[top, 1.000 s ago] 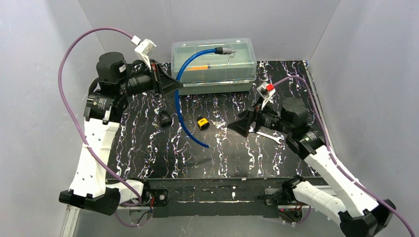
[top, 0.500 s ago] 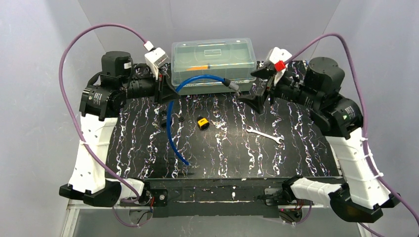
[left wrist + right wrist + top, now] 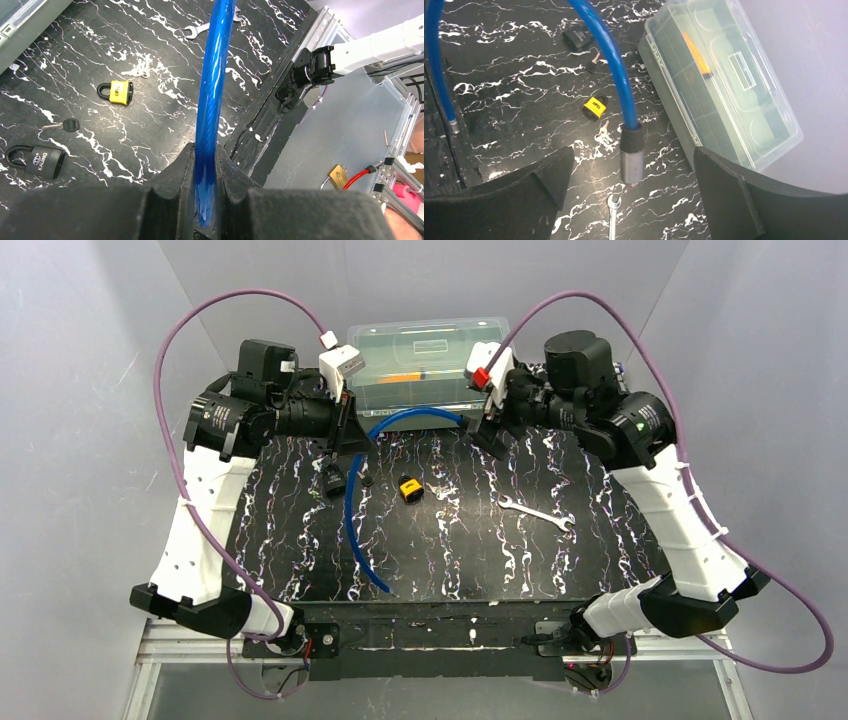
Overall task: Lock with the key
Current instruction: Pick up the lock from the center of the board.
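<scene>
The tiny silvery key bunch (image 3: 438,490) lies on the table just right of the little yellow padlock (image 3: 408,488); both show in the right wrist view, key bunch (image 3: 604,133) below padlock (image 3: 595,108). My left gripper (image 3: 352,443) is shut on a blue cable (image 3: 212,90), gripped between its pads (image 3: 206,156). The cable arches right to its grey metal end (image 3: 630,164). My right gripper (image 3: 484,434) is open wide, and that metal end hangs between its fingers without touching them. Neither gripper is at the key bunch.
A black padlock (image 3: 333,480) and a black-headed key (image 3: 66,126) lie left of the yellow padlock. A silver wrench (image 3: 537,513) lies to the right. A clear lidded box (image 3: 432,365) stands at the back. The cable's other end (image 3: 385,586) hangs in the air near the front edge.
My right arm swung from the table's middle up to the back beside the box. The left gripper shifted slightly toward the front with the cable. The cable's metal end came off the box lid.
</scene>
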{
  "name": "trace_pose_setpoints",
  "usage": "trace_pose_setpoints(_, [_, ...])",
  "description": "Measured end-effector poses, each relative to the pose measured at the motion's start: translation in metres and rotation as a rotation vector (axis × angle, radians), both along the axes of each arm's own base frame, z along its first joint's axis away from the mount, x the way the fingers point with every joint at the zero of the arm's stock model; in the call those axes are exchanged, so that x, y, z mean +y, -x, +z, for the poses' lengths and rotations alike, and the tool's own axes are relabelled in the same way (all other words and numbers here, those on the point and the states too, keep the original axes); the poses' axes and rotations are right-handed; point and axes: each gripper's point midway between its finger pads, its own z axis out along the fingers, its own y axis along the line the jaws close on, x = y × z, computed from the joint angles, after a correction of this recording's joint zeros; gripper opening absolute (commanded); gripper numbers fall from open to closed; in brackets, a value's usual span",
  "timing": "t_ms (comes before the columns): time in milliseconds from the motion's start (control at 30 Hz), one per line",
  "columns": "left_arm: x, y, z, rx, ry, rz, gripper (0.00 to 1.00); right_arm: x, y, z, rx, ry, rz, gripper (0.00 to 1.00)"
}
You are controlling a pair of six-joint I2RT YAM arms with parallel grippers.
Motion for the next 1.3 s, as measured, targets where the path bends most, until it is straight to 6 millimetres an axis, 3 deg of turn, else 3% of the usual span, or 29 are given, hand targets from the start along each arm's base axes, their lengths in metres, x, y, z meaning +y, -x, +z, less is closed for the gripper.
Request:
trace_pose_setpoints(100, [0.000,-0.001,0.000,0.014,0.000,0.012,0.00,0.008,0.005,0.003,0.004,-0.013,-0.003,0.98])
trace_pose_setpoints(267, [0.001,-0.002,-0.002,0.029,-0.008,0.028,0.00,0.001,0.007,0.000,0.037,-0.063,-0.073,0.98])
trace_pose_setpoints(433, [0.001,-0.005,-0.005,0.033,-0.015,0.033,0.00,0.004,0.016,-0.004,0.064,-0.070,-0.033,0.98])
trace_pose_setpoints(767, [-0.004,-0.007,-0.010,0.063,-0.009,0.016,0.00,0.031,-0.005,-0.031,0.041,0.043,0.004,0.98])
trace_pose_setpoints(1067, [-0.013,0.000,-0.016,0.090,-0.012,-0.024,0.00,0.074,0.006,-0.033,-0.138,0.146,0.049,0.69])
trace_pose_setpoints(1300, [-0.015,0.001,-0.018,0.097,-0.015,-0.032,0.00,0.072,-0.012,-0.030,-0.231,0.196,-0.031,0.55])
